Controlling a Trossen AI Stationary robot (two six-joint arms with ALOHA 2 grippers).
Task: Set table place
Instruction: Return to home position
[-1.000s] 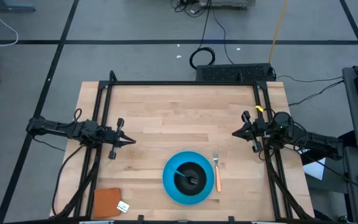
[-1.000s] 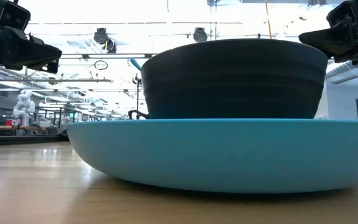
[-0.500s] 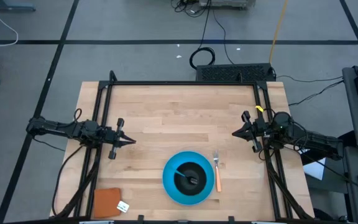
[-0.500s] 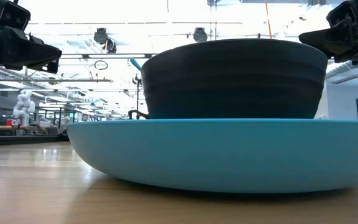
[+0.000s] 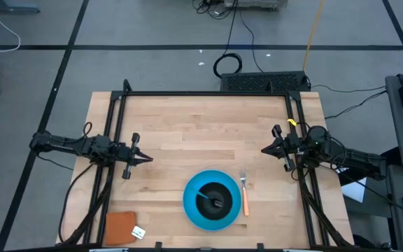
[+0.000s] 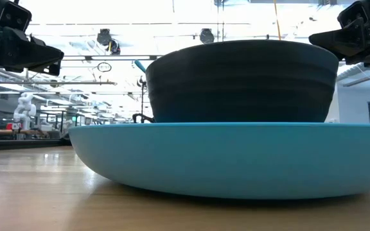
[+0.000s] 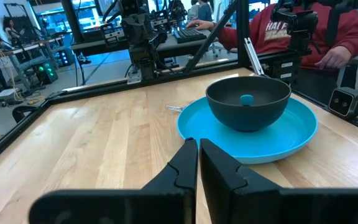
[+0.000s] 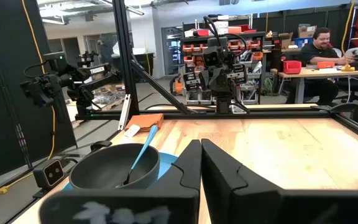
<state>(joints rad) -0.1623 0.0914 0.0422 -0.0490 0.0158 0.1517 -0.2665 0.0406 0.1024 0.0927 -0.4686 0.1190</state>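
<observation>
A round bright-blue plate [image 5: 191,208] lies near the table's near edge. A black bowl [image 5: 224,192] stands on it, with a teal-handled spoon [image 5: 203,191] leaning inside against the rim. An orange-handled fork [image 5: 244,197] lies flat on the wood just right of the plate. My left gripper [image 5: 150,159] is shut and empty at the table's left side, above the wood. My right gripper [image 5: 263,150] is shut and empty at the right side. The plate, bowl and spoon also show in the left wrist view [image 7: 247,121] and in the right wrist view [image 8: 114,165].
A small brown-orange square with a white tag [image 5: 122,227] lies at the near left corner. Black frame rails [image 5: 208,93] run along the table's edges. Bare wood [image 5: 201,126] spans the middle and far part. A person in a red top [image 7: 303,31] sits beyond the table.
</observation>
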